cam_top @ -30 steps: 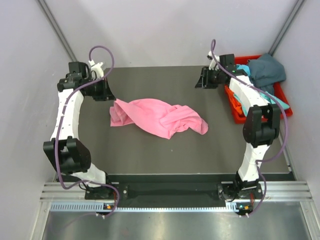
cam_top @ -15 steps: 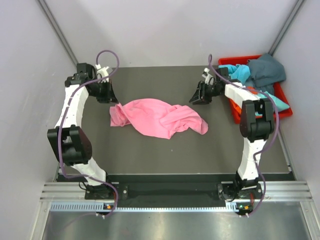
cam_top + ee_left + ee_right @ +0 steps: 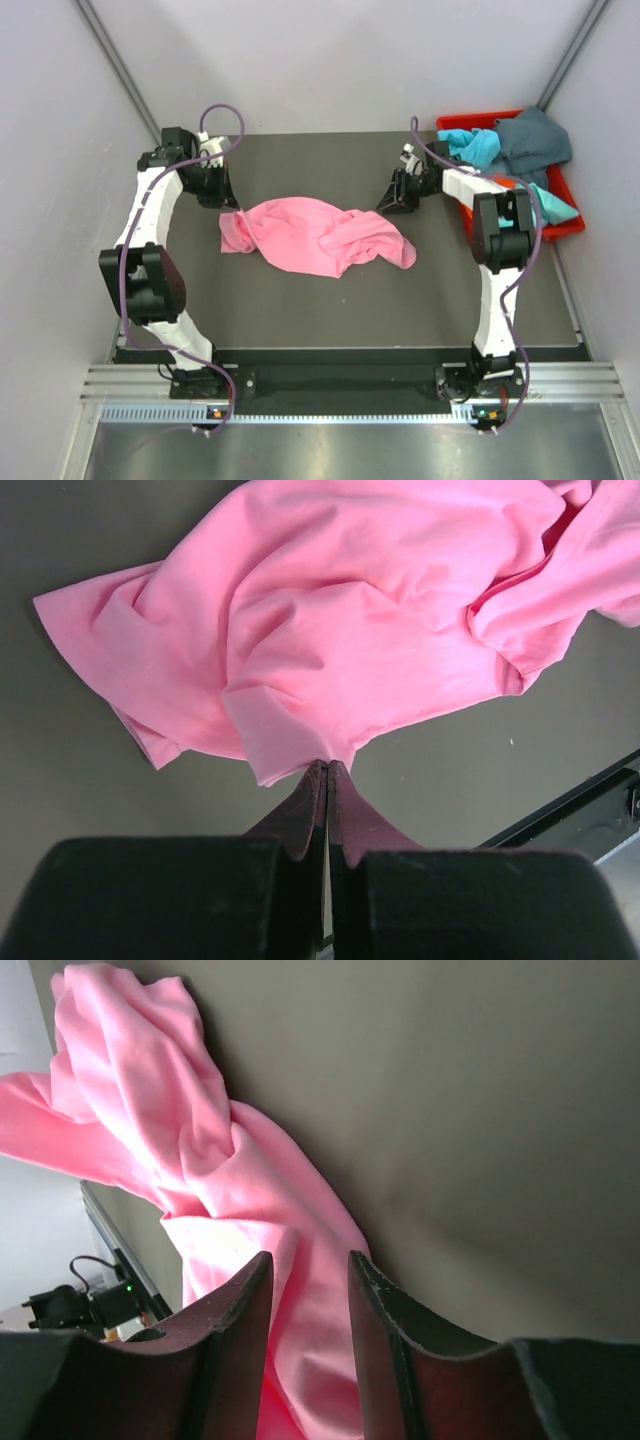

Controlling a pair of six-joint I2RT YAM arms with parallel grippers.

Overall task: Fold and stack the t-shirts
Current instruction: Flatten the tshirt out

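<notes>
A bright pink t-shirt [image 3: 310, 235] lies crumpled across the middle of the dark table [image 3: 300, 300]. My left gripper [image 3: 218, 197] is at its far left corner. In the left wrist view the left gripper [image 3: 328, 766] is shut, and the edge of the pink t-shirt [image 3: 340, 630] puckers where the tips pinch it. My right gripper [image 3: 390, 200] hovers by the shirt's right end. In the right wrist view the right gripper [image 3: 308, 1257] is open, with the pink t-shirt [image 3: 230, 1200] showing below and between its fingers, nothing gripped. A turquoise t-shirt [image 3: 478, 145] and a dark teal-grey t-shirt [image 3: 535, 140] are heaped in the bin.
A red plastic bin [image 3: 565, 228] stands at the table's far right, cloth spilling over its rim. Grey walls close in on both sides and at the back. The table's near edge shows as a black rail [image 3: 590, 805] in the left wrist view.
My right arm has come down and toward the front, to the pink shirt's right end, its jaws narrowing. My left arm shifted slightly to the front and right; the shirt has barely moved.
</notes>
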